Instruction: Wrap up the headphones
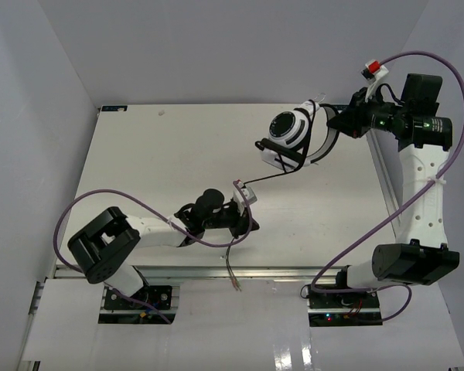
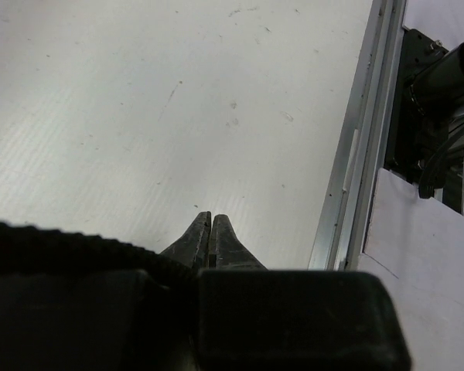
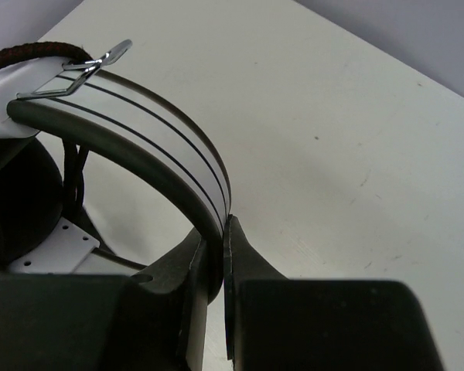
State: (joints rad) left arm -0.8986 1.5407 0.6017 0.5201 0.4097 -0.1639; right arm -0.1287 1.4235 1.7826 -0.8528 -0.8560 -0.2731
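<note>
Left end effector point(image 2: 210, 226) low centre of top view, fingers pressed together over bare tabletop point(image 1: 162, 170); cannot tell if cable is pinched. Thin black cable point(image 1: 274, 174) runs straight from there up-right to headphones point(image 1: 290, 131), right of centre, upper part, round striped earcup facing up. Right end effector point(image 3: 216, 232) upper right, pinching striped headband point(image 3: 162, 147).

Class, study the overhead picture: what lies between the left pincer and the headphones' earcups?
Top view: the thin black cable stretches over the table between the left pincer and the earcups.
</note>
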